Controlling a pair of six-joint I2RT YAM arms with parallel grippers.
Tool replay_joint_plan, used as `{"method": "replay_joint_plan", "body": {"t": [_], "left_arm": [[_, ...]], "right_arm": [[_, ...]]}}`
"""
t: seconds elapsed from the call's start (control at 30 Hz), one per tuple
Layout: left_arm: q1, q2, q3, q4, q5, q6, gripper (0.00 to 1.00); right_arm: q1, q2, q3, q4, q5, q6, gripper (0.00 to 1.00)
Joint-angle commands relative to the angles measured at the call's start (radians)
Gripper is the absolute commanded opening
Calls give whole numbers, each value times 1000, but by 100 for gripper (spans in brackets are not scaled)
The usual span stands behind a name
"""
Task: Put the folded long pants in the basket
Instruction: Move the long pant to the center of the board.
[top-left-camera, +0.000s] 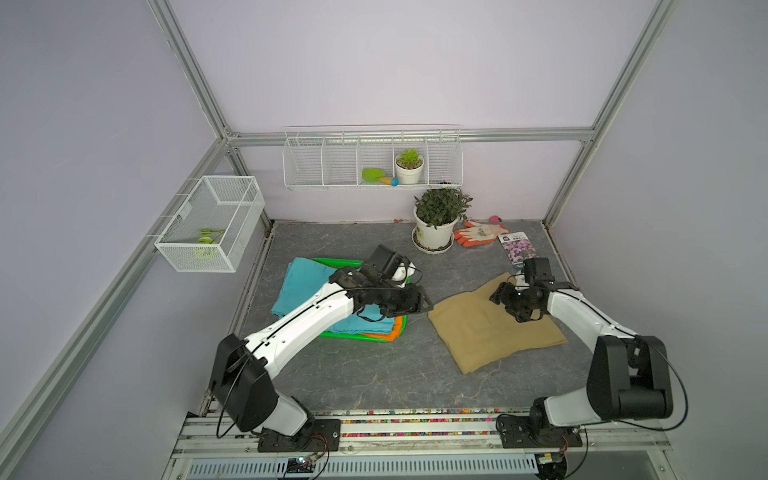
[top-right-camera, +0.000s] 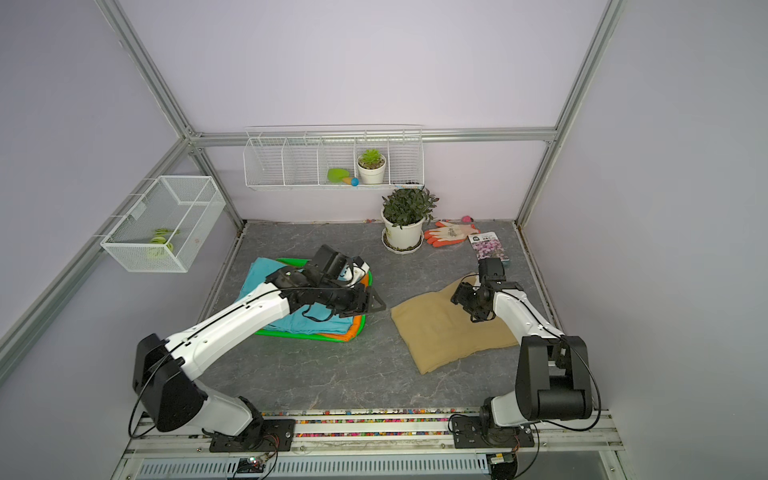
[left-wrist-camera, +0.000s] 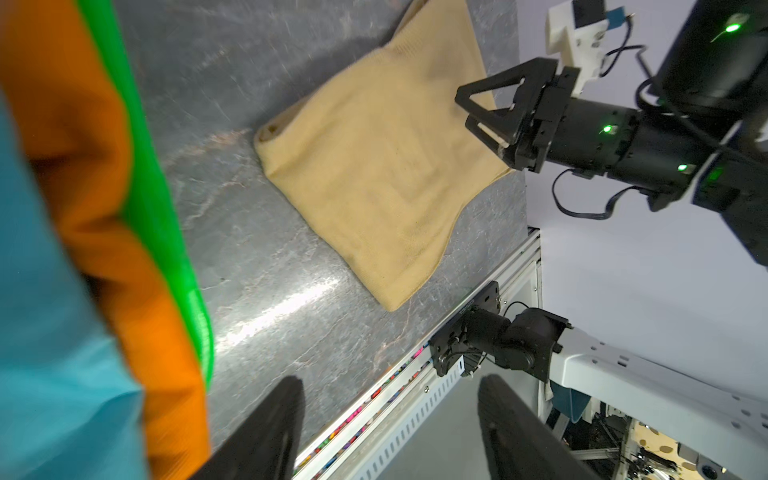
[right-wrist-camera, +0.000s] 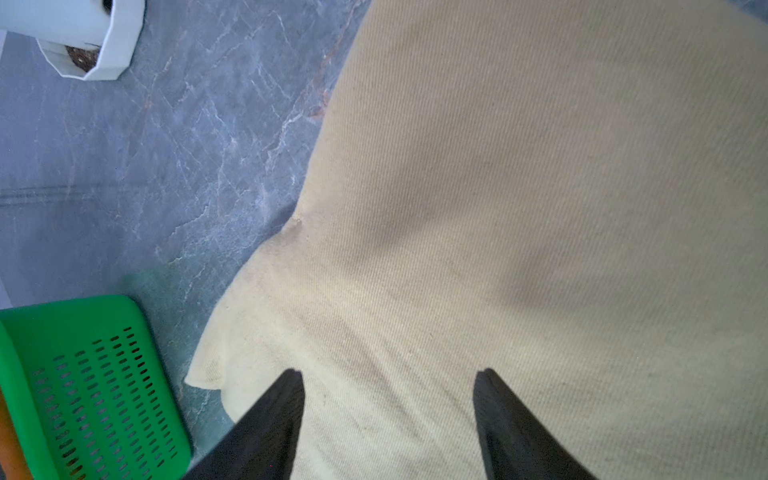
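Observation:
In both top views the green basket (top-left-camera: 353, 337) (top-right-camera: 291, 334) sits left of the middle. It holds teal folded pants (top-left-camera: 303, 282) (top-right-camera: 257, 274) on top of orange ones (top-left-camera: 395, 332) (top-right-camera: 349, 332). Tan folded pants (top-left-camera: 482, 332) (top-right-camera: 444, 332) (left-wrist-camera: 374, 166) (right-wrist-camera: 498, 187) lie flat on the floor to the right. My left gripper (top-left-camera: 428, 305) (top-right-camera: 380, 305) (left-wrist-camera: 390, 399) hovers open and empty at the basket's (left-wrist-camera: 158, 208) right edge. My right gripper (top-left-camera: 505, 305) (top-right-camera: 463, 303) (right-wrist-camera: 388, 386) stands open just above the tan pants' far right part, gripping nothing.
A potted plant (top-left-camera: 436, 224), orange-and-white gloves (top-left-camera: 480, 235) and a seed packet (top-left-camera: 517, 247) stand at the back right. A long wire rack (top-left-camera: 372, 160) hangs on the back wall, and a wire mesh box (top-left-camera: 210, 224) hangs on the left wall.

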Motion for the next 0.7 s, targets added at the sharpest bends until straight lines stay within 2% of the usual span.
{"method": "replay_joint_plan", "body": {"t": [0.0, 0.17, 0.67], "left_arm": [[-74, 114, 28, 75, -40, -100, 73], [-150, 274, 72, 105, -63, -158, 75], [-198, 422, 28, 203, -85, -256, 74]], "right_arm": [[1, -14, -12, -22, 19, -24, 70], [0, -24, -19, -23, 19, -32, 70], [-3, -38, -8, -48, 35, -55, 70]]}}
